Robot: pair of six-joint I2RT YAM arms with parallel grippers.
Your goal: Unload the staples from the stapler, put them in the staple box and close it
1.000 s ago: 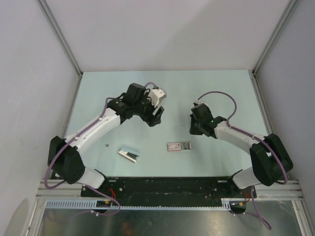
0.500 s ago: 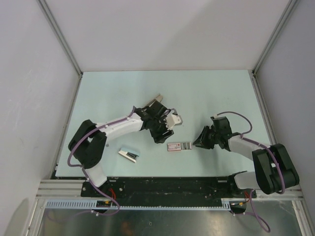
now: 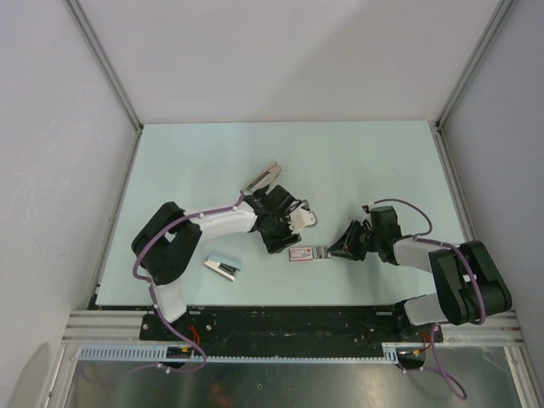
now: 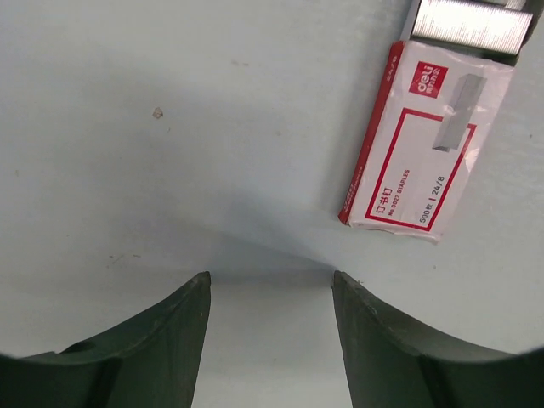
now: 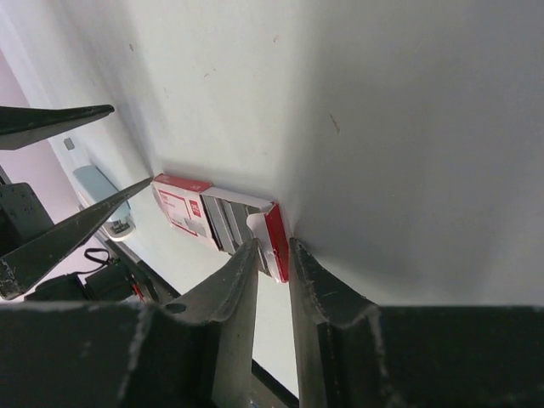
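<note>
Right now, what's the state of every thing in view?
staple box: slid partly open.
staples: exposed at the open end.
stapler: lying apart, untouched; open or shut unclear.
left hand: open, empty.
right hand: nearly shut around the box's end; grip unclear.

Most likely a robotics lab test cell: plain pale wall panels (image 3: 280,59) framed by aluminium posts (image 3: 102,59) box in a pale-green table (image 3: 340,153), with the left arm (image 3: 217,219) and right arm (image 3: 416,253) bolted to a black base plate (image 3: 289,319) beside a slotted cable duct (image 3: 255,353)
</note>
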